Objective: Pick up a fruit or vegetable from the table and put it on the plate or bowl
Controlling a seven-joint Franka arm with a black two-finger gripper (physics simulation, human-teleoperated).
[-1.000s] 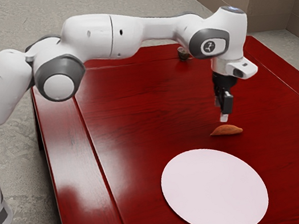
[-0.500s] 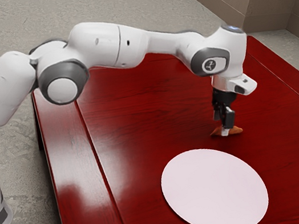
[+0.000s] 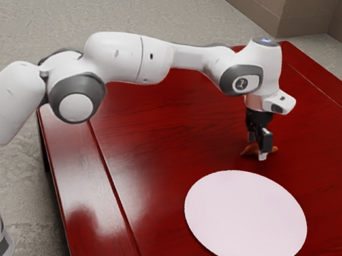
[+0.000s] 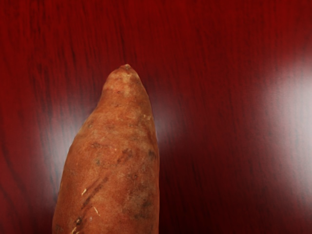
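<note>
So, starting at the fingers [image 3: 263, 141]: they're down at bench level, straddling the sweet potato [image 3: 248, 149], with an orange end poking out on each side of them. Honestly I can't tell if they're clamped on it yet or just standing around it with a gap, since the angle hides the contact. The potato looks like it's lying flat on the bench [image 3: 160, 143], not lifted.

The wrist view has the same sweet potato [image 4: 112, 165] running out from right under the hand to its pointy tip, rough brown-orange skin with a few dark scuffs. My read is that the hand is lined up across the narrow width, which makes sense: grabbing across is way easier than along the length.

Going outward, the white plate [image 3: 245, 217] sits near the fingers, on the camera side of them, apart from the potato. It's flat with no real rim, so I'd guess a short lift and a hop over does it, though a tapered potato could roll once let go.

Writing: none I can read. No labels on potato, plate or bench, and the round mark on the arm's [image 3: 146, 59] wrist joint is too small to make out.
</note>
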